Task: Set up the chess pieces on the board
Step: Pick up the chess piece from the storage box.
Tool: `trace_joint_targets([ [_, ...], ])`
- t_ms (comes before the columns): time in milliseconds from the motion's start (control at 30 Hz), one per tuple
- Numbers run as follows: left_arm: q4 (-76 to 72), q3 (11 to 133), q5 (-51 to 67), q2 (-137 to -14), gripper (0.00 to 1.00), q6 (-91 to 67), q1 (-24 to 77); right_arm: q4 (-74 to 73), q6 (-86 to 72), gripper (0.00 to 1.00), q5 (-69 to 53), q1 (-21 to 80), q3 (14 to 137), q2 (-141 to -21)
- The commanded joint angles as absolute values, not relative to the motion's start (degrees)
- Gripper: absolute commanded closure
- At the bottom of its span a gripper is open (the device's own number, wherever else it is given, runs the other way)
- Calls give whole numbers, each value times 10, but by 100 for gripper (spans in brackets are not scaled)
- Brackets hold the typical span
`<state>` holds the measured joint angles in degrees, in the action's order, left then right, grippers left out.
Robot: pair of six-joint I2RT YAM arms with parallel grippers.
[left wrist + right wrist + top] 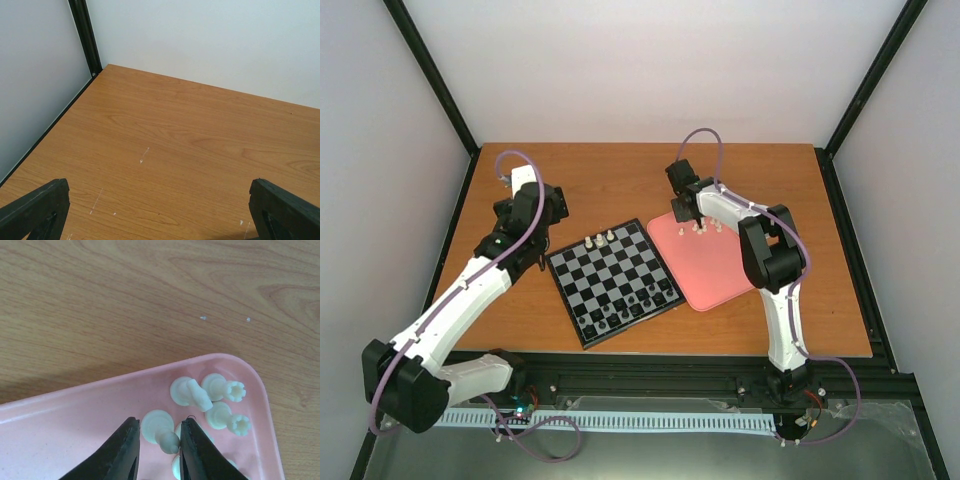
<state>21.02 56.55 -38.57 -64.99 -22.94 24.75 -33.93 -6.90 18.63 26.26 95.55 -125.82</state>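
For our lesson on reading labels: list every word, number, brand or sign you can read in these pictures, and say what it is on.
None: no word, number or sign can be read in any view.
The board, the pink tray and the chess pieces show no printed marking.
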Motion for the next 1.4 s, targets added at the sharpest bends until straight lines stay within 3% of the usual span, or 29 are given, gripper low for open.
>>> trace_joint_targets([
  [0, 202, 591, -396, -656, 0, -236, 243, -342, -72, 76, 200, 258, 981, -1271],
  [233, 203, 594, -398, -665, 0, -236, 243, -345, -73, 84, 200, 258, 985, -1275],
  [833, 202, 595, -396, -667, 0, -237, 243, -356, -73, 86, 202, 258, 993, -1284],
  [1367, 203, 594, -393, -667, 0, -238, 243, -333, -63, 91, 119, 273, 938, -1170],
])
